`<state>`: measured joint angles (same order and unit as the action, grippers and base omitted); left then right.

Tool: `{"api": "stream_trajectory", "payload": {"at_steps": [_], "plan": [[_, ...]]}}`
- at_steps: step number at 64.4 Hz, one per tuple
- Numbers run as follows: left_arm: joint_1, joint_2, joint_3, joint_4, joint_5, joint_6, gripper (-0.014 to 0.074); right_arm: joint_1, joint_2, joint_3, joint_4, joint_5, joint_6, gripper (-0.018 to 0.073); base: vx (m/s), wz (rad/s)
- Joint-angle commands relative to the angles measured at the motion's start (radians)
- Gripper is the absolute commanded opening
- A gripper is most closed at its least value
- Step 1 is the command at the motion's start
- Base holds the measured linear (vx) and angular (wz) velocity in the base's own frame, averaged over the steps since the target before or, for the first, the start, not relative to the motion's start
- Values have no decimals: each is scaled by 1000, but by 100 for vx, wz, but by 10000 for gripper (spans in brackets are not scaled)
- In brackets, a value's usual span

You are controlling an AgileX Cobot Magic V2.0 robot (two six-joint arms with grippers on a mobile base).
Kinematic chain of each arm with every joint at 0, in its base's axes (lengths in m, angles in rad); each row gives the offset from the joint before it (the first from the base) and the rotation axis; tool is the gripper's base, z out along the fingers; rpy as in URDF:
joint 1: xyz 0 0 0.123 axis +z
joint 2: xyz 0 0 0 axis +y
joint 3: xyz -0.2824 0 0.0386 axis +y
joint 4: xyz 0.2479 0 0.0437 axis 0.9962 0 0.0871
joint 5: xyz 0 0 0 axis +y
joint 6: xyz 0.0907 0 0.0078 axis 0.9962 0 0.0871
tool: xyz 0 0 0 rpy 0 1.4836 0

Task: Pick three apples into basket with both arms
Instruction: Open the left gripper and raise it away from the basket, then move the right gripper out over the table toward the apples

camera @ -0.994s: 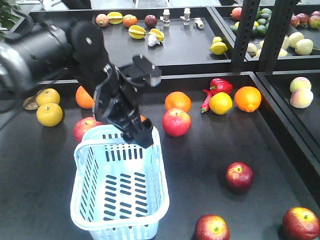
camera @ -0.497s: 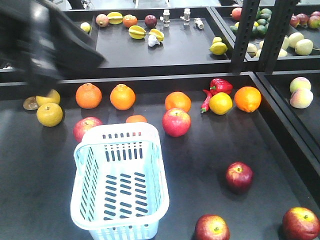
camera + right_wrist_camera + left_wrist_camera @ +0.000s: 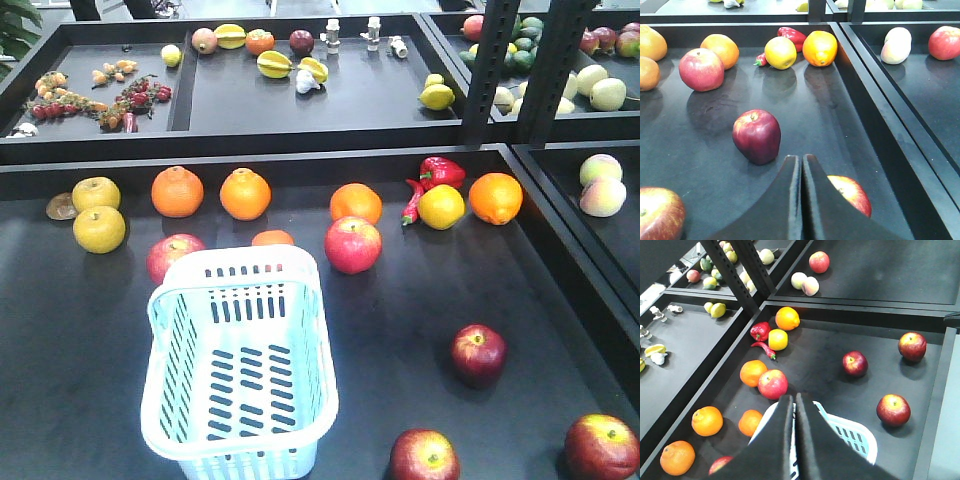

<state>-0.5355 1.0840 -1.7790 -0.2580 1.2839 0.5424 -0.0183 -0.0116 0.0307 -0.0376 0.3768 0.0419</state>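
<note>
Three apples (image 3: 478, 354) lie on the tray (image 3: 400, 320), at 3 to 5 o'clock of the basket (image 3: 240, 288), which is empty. Nothing is picked yet, so the first reach is the step in hand. The right gripper (image 3: 801, 159), fingers pressed together on nothing, has one apple at 11 o'clock; it must open, then move forward. The left gripper (image 3: 794, 399), likewise pinched empty, is drawn back high, away from the basket.

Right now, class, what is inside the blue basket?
Nothing: the front view shows the basket empty, only its slotted floor. In the left wrist view the left gripper covers much of it.
</note>
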Motion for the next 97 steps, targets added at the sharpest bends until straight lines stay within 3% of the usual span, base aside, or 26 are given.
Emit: {"api": "stream_trajectory", "payload": {"at_steps": [1,38,49,55,62,69,72,78,82,88,97], "plan": [[-6,-9,-24,-17,-58,-4,-8,1,18,1,-11,-72,-5,-4,0,0],[-6,-3,-24,-20,-51,-4,-8,1,18,1,-11,-75,-5,-4,0,0],[-6,-4,-24,-20,-52,-4,-8,1,18,1,-118,-103,-60,-4,0,0],[-6,-4,-24,-20,-52,-4,-8,1,18,1,-97,-266,-22,-4,0,0],[-6,-4,-24,-20,-52,-4,-8,1,18,1,18,-560,90,-4,0,0],[-6,-4,-24,-20,-52,-4,-8,-7,19,1,24,-804,0,-4,0,0],[-6,-4,-24,-20,-53,-4,-8,-7,28,-11,82,-829,-18,-4,0,0],[-6,-4,-24,-20,-53,-4,-8,-7,85,-116,323,-604,-63,-4,0,0],[-6,-4,-24,-20,-53,-4,-8,-7,153,-228,399,-394,-171,-4,0,0],[-6,-4,-24,-20,-53,-4,-8,-7,337,-435,389,-71,-358,-4,0,0],[-6,-4,-24,-20,-53,-4,-8,-7,678,-787,270,475,-346,-4,0,0]]}}
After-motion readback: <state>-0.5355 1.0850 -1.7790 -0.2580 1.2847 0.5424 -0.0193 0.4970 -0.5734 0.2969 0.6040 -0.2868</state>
